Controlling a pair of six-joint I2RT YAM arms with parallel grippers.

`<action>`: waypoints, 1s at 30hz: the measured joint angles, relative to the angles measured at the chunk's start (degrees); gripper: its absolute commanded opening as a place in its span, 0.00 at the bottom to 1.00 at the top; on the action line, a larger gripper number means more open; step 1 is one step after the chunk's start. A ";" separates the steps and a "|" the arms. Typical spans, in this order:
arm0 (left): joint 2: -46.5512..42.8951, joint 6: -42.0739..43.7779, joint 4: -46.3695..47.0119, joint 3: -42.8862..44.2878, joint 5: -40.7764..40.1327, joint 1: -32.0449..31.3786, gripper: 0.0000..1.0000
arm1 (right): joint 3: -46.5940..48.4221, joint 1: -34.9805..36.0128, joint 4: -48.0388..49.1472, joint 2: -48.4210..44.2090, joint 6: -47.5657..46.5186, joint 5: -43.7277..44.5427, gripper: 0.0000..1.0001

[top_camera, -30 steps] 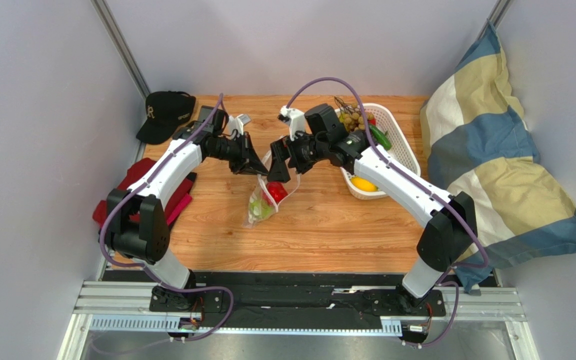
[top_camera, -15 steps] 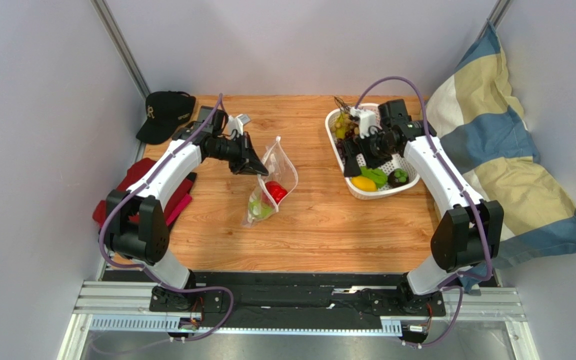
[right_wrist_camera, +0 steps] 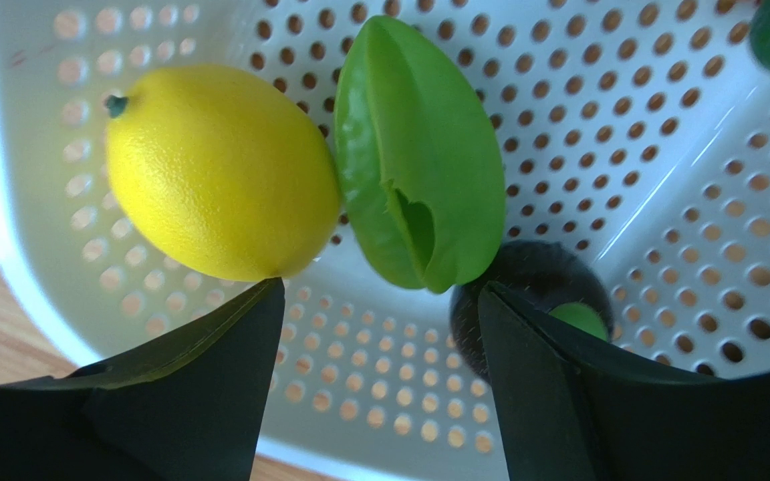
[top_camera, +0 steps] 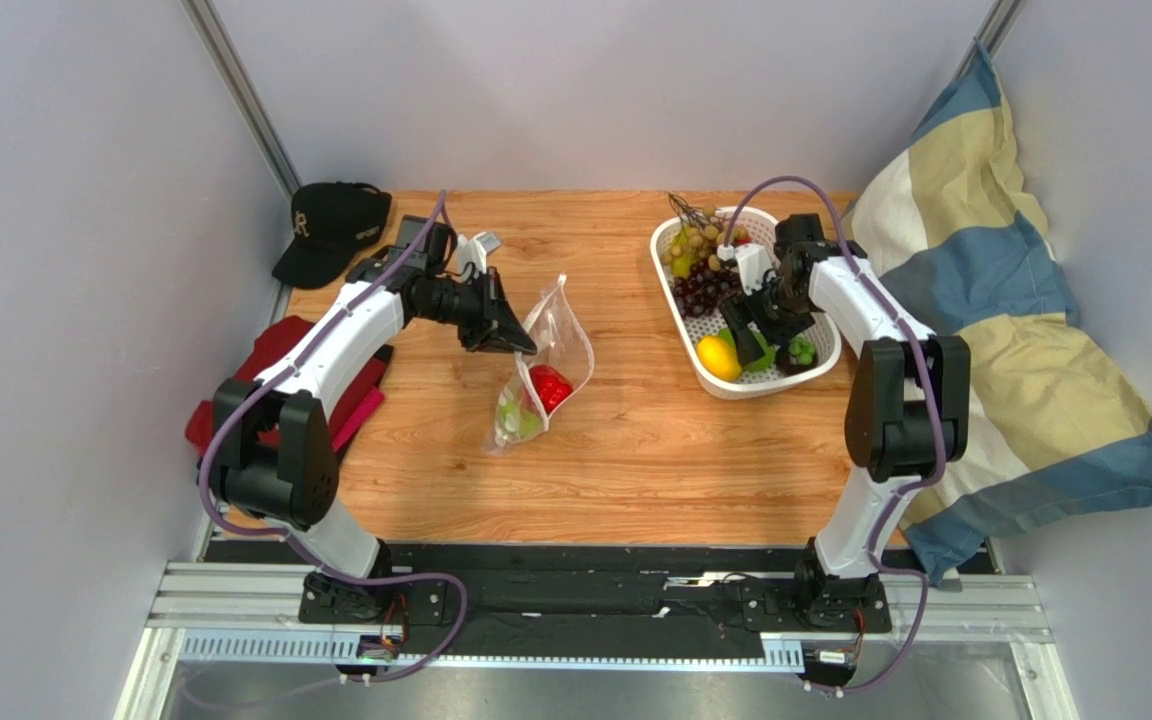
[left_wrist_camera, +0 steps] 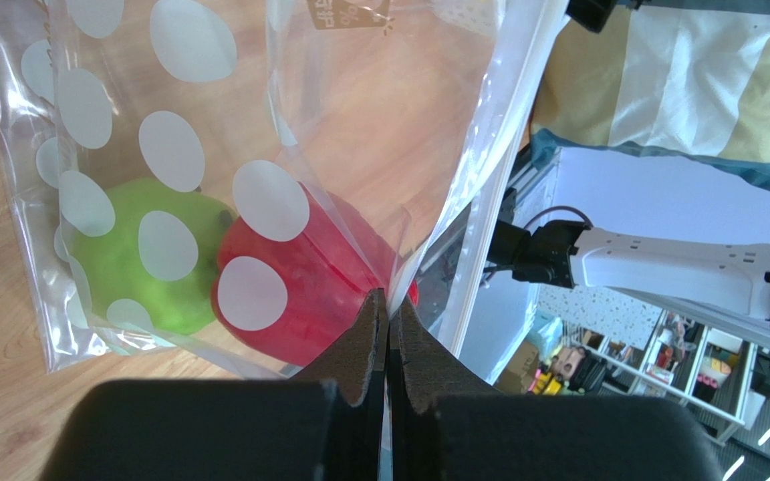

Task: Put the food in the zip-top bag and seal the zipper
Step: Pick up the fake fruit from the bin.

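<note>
The zip-top bag [top_camera: 555, 348] stands on the wood with its mouth held up and open. My left gripper [top_camera: 512, 333] is shut on the bag's top edge [left_wrist_camera: 411, 269], next to the zipper strip [left_wrist_camera: 508, 170]. Inside lie a red pepper [left_wrist_camera: 304, 291] and a green piece [left_wrist_camera: 133, 266]. My right gripper [right_wrist_camera: 381, 287] is open, low inside the white basket [top_camera: 732, 393]. A green pod [right_wrist_camera: 419, 150] lies just ahead of its fingertips, a yellow lemon [right_wrist_camera: 218, 170] at the left finger, a dark round piece [right_wrist_camera: 540, 286] at the right one. A grape bunch [top_camera: 702, 273] fills the basket's far end.
A black cap [top_camera: 330, 225] sits at the far left corner and a red cloth [top_camera: 259, 375] lies under the left arm. A large blue and cream pillow [top_camera: 988, 330] leans against the right wall, close to the basket.
My right arm has swung from the bag's mouth over to the basket and come down over the green pod, its jaws narrowing a little. The left gripper and bag have stayed put.
</note>
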 measured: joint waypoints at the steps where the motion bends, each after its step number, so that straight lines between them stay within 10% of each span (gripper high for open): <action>1: 0.02 0.04 0.02 -0.02 -0.02 0.00 0.00 | 0.44 0.00 0.39 0.61 -0.28 0.24 0.74; 18: 0.17 0.13 0.22 -0.02 0.00 -0.02 0.00 | 5.70 0.02 4.35 9.33 -6.93 2.14 0.82; 30: 1.09 0.26 0.22 -0.02 0.11 0.00 0.00 | 5.64 0.02 3.67 10.38 -8.02 2.12 0.49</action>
